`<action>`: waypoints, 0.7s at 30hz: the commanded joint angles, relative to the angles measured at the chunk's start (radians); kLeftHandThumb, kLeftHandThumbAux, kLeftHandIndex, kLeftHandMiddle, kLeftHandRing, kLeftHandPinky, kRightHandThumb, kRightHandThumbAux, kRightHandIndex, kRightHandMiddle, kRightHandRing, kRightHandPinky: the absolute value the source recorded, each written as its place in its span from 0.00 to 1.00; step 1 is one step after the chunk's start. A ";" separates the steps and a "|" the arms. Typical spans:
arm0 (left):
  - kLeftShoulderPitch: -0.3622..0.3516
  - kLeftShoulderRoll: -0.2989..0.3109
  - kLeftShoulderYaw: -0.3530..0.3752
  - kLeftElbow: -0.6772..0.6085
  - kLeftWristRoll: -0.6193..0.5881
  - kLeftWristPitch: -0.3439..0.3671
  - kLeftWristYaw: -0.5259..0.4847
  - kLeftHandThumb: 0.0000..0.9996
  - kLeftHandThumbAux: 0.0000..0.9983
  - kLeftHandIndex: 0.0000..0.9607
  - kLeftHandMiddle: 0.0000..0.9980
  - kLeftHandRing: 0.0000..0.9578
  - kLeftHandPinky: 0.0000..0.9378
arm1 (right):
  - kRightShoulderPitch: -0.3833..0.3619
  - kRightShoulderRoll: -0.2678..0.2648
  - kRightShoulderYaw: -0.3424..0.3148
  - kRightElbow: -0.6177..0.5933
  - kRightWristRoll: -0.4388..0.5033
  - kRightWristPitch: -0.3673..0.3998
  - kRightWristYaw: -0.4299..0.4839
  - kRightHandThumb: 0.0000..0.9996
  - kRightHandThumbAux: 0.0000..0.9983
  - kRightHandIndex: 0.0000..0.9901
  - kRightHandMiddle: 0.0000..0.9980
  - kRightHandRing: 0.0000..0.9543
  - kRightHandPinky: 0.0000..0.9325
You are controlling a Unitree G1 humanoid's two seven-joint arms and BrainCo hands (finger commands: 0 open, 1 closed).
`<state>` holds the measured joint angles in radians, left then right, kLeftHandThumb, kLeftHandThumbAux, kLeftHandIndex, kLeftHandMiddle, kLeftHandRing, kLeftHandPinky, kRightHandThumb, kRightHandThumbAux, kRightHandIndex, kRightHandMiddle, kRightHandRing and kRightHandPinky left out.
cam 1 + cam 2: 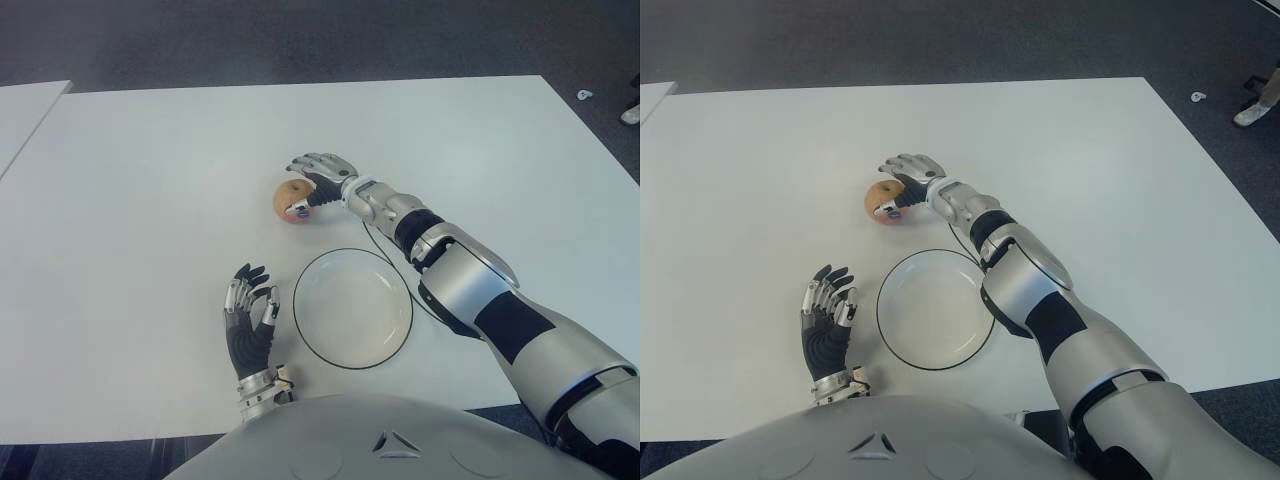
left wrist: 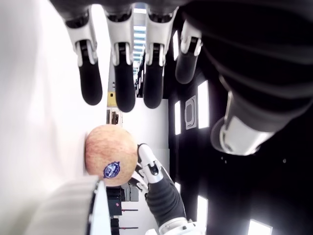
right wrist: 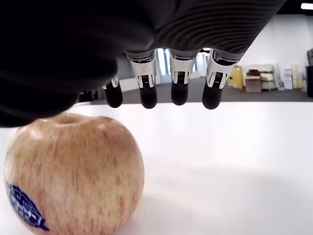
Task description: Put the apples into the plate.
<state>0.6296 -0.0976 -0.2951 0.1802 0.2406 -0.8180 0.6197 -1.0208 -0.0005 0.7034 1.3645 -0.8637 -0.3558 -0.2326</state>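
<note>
A single yellow-red apple (image 1: 290, 199) with a blue sticker stands on the white table (image 1: 150, 200), just beyond the plate. My right hand (image 1: 318, 172) hovers over it, open. In the right wrist view its fingers (image 3: 172, 78) stretch out above the apple (image 3: 73, 174) without touching it. The white plate (image 1: 352, 310), dark-rimmed, lies near the front edge with nothing in it. To the left of the plate my left hand (image 1: 248, 305) is turned on its side with its fingers (image 2: 124, 73) spread, holding nothing. Its wrist view also shows the apple (image 2: 111, 154) farther off.
A second white table (image 1: 25, 105) stands at the far left across a narrow gap. Dark carpet surrounds the table, with a small white object (image 1: 585, 95) and a shoe (image 1: 630, 113) on the floor at the right. A thin cable (image 1: 385, 260) runs along my right forearm.
</note>
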 commanded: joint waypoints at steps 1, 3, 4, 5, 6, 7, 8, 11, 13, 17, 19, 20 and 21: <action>0.142 -0.124 -0.102 0.023 0.073 0.016 0.037 0.46 0.65 0.23 0.30 0.35 0.38 | 0.058 0.003 0.029 0.010 -0.019 0.016 -0.001 0.30 0.26 0.00 0.00 0.00 0.00; 0.150 -0.124 -0.107 0.021 0.085 0.015 0.047 0.45 0.65 0.23 0.30 0.34 0.37 | 0.065 0.002 0.033 0.012 -0.021 0.022 0.003 0.30 0.26 0.00 0.00 0.00 0.00; 0.154 -0.124 -0.111 0.020 0.090 0.015 0.052 0.45 0.65 0.23 0.29 0.34 0.37 | 0.072 0.002 0.035 0.014 -0.023 0.027 0.001 0.30 0.26 0.00 0.00 0.00 0.00; 0.158 -0.124 -0.115 0.018 0.095 0.015 0.057 0.45 0.65 0.23 0.29 0.34 0.37 | 0.077 0.001 0.037 0.016 -0.024 0.030 0.000 0.30 0.26 0.00 0.00 0.00 0.00; 0.161 -0.122 -0.118 0.018 0.099 0.014 0.060 0.45 0.65 0.23 0.29 0.34 0.37 | 0.083 0.002 0.038 0.017 -0.024 0.033 0.000 0.30 0.26 0.00 0.00 0.00 0.00; 0.164 -0.121 -0.121 0.017 0.102 0.014 0.064 0.44 0.65 0.22 0.29 0.34 0.38 | 0.086 0.002 0.038 0.017 -0.023 0.034 0.000 0.30 0.26 0.00 0.00 0.00 0.00; 0.168 -0.120 -0.124 0.017 0.105 0.014 0.067 0.44 0.65 0.22 0.29 0.34 0.38 | 0.091 0.001 0.039 0.017 -0.022 0.036 0.004 0.30 0.26 0.00 0.00 0.00 0.00; 0.178 -0.118 -0.135 0.014 0.112 0.013 0.075 0.43 0.65 0.22 0.29 0.33 0.38 | 0.103 -0.001 0.043 0.017 -0.023 0.038 0.010 0.30 0.26 0.00 0.00 0.00 0.00; 0.181 -0.117 -0.141 0.014 0.111 0.009 0.078 0.43 0.65 0.22 0.29 0.33 0.38 | 0.115 -0.003 0.050 0.017 -0.027 0.039 0.008 0.30 0.26 0.00 0.00 0.00 0.00; 0.179 -0.113 -0.145 0.019 0.100 -0.002 0.075 0.43 0.65 0.21 0.29 0.33 0.38 | 0.133 -0.006 0.062 0.016 -0.035 0.041 0.005 0.30 0.27 0.00 0.00 0.00 0.00; 0.178 -0.115 -0.147 0.022 0.097 -0.008 0.075 0.43 0.65 0.21 0.29 0.33 0.38 | 0.139 -0.008 0.067 0.016 -0.037 0.041 0.003 0.30 0.27 0.00 0.00 0.00 0.00; 0.175 -0.116 -0.146 0.026 0.092 -0.013 0.073 0.44 0.65 0.21 0.29 0.33 0.38 | 0.143 -0.008 0.071 0.016 -0.039 0.042 0.003 0.30 0.27 0.00 0.00 0.00 0.00; 0.174 -0.117 -0.146 0.027 0.089 -0.017 0.071 0.44 0.65 0.21 0.29 0.33 0.38 | 0.145 -0.009 0.074 0.015 -0.040 0.043 0.003 0.30 0.27 0.00 0.00 0.00 0.00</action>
<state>0.6881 -0.0883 -0.3030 0.1605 0.2569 -0.8338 0.6749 -0.9572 -0.0015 0.7409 1.3516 -0.8746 -0.3233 -0.2716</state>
